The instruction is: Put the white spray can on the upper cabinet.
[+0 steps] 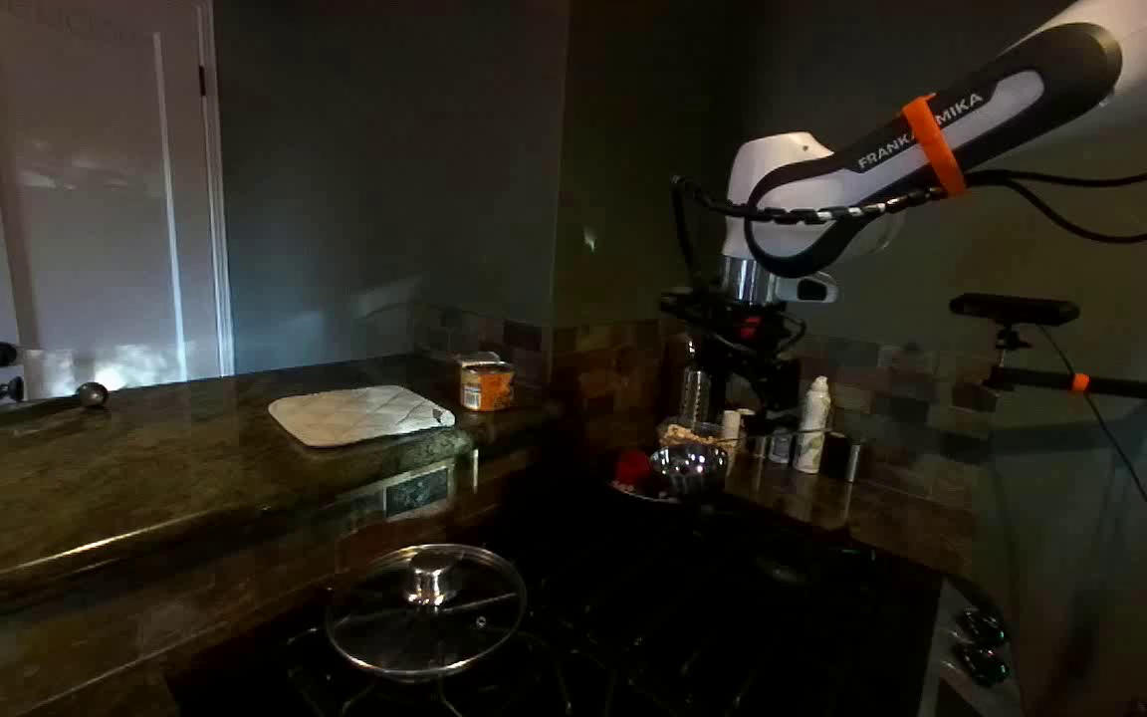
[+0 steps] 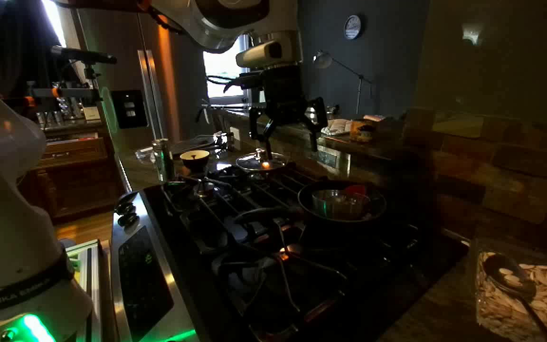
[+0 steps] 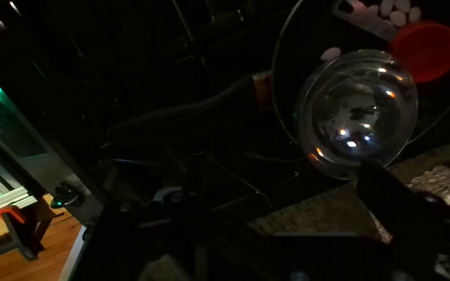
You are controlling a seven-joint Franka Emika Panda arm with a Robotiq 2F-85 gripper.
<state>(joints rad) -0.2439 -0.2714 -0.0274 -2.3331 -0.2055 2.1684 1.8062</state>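
Note:
The white spray can stands upright among small containers on the corner counter beyond the stove in an exterior view. It does not show in the other frames. The upper cabinet's dark mottled stone top runs along the wall and also shows in an exterior view. My gripper hangs above the stove with its fingers spread apart, open and empty. In the wrist view the dark gripper frames counter and stove between its fingers. In an exterior view it appears left of the can, apart from it.
A pan holds a clear, shiny bowl and a red cup on the stove. A seed container stands beside the stove. A glass lid lies on the stove. A quilted pad and orange-labelled jar are on the upper top.

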